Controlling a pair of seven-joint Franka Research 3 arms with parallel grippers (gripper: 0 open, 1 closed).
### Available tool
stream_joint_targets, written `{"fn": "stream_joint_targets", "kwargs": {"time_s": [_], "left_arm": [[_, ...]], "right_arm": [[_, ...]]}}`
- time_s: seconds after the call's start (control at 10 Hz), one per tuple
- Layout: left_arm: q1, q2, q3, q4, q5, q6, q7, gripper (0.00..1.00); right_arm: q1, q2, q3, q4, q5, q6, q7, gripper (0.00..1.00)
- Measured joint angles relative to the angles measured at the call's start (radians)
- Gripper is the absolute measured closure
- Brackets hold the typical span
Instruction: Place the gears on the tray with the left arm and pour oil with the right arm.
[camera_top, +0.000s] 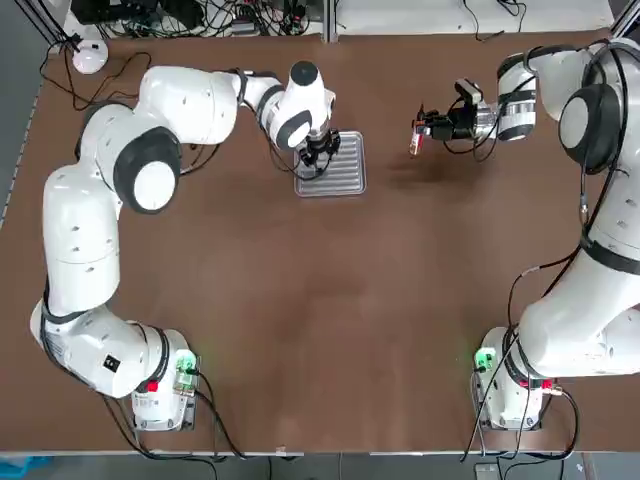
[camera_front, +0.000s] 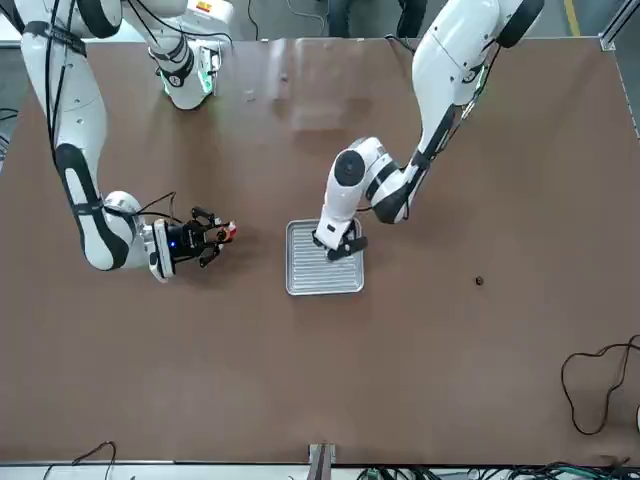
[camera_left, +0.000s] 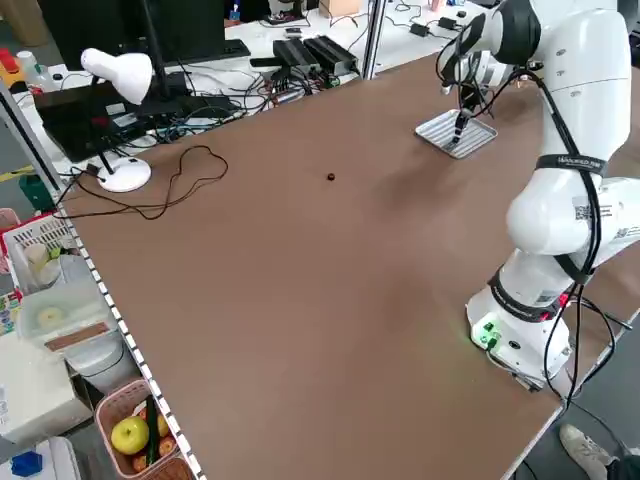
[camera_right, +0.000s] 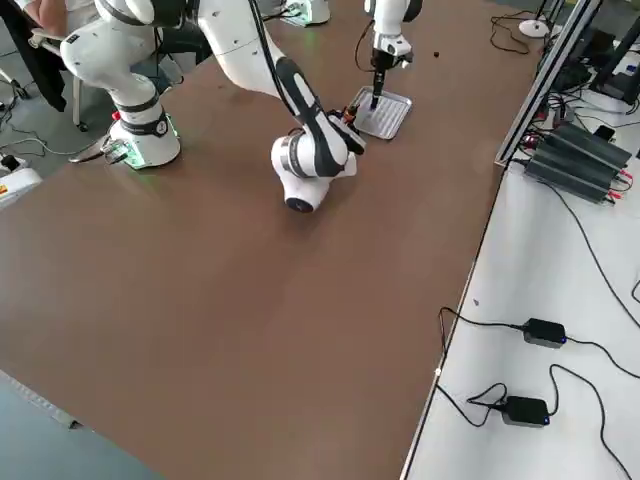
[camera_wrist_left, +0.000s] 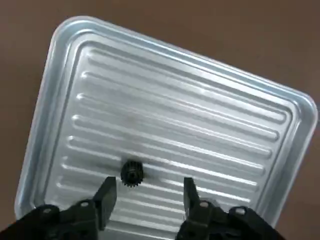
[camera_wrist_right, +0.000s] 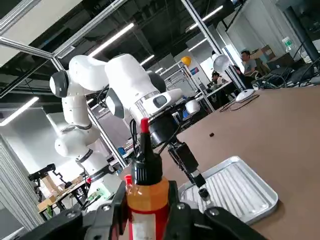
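Observation:
The silver ribbed tray (camera_top: 348, 178) (camera_front: 310, 278) lies at the far middle of the table. My left gripper (camera_top: 318, 152) (camera_wrist_left: 147, 185) hangs low over it, fingers open. One dark gear (camera_wrist_left: 131, 173) rests on the tray's ribs (camera_wrist_left: 175, 100), close to one fingertip and free of both. A second gear (camera_front: 478, 281) (camera_left: 331, 177) lies alone on the bare table, well to the tray's left. To the tray's right, my right gripper (camera_top: 425, 128) (camera_front: 205, 235) is held above the table, shut on the oil bottle (camera_wrist_right: 145, 190) with its red tip up.
A white desk lamp (camera_top: 90, 55) (camera_left: 120, 70) and loose cables sit at the table's far left corner. Power bricks and cables (camera_right: 540, 330) lie on the white bench beyond the far edge. Brown tabletop stretches between the tray and the arm bases.

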Motion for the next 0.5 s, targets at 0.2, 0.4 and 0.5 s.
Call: {"fn": "stream_joint_targets", "kwargs": {"time_s": [0.2,0.4,0.5], "left_arm": [[0.017,0.0,0.003,0.006,0.07,0.0,0.004,0.04],[0.099,-0.011,0.002,0.013,0.107,0.0,0.119,0.01],[0.152,-0.025,-0.001,0.014,0.107,-0.002,0.203,0.01]], "right_arm": [[0.033,0.0,0.001,-0.001,0.033,0.0,0.0,0.66],[0.072,0.0,0.001,-0.001,0.066,0.0,0.023,0.66],[0.085,0.0,0.002,-0.001,0.072,0.001,0.043,0.66]]}}
